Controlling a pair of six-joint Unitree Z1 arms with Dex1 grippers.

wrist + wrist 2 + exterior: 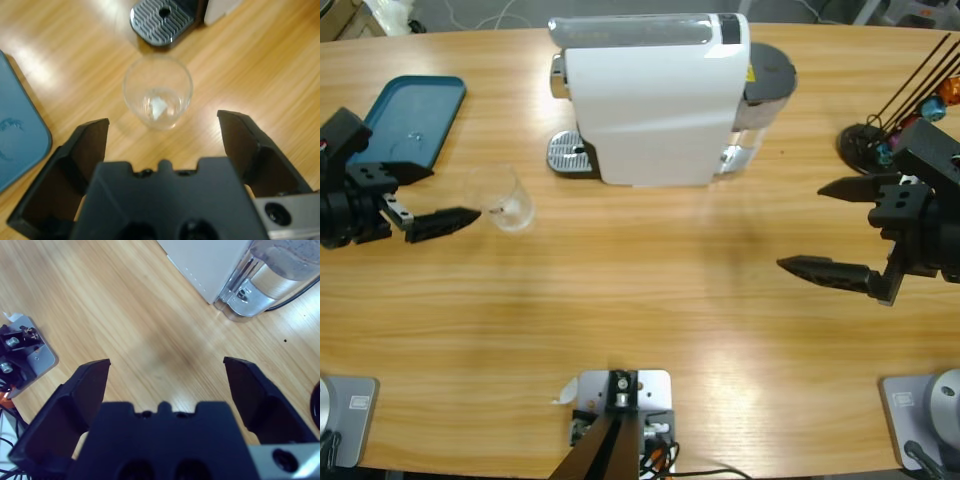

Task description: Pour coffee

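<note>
**Empty glass, both pincers wide**

Wooden table (650, 300) holds a clear glass (500, 197), upright, no coffee visible in it, near the white coffee machine (655, 95) and its drip tray (161, 20). My left gripper (162, 125) gapes wide just before the glass. My right gripper (835, 225) gapes wide over bare wood. Teal tray (408, 118) sits beside.

high: overhead, whole table (640, 300) | left wrist: close, down on glass (157, 92), shared with high | right wrist: down on bare wood, coffee machine (210, 265) corner shared
</note>
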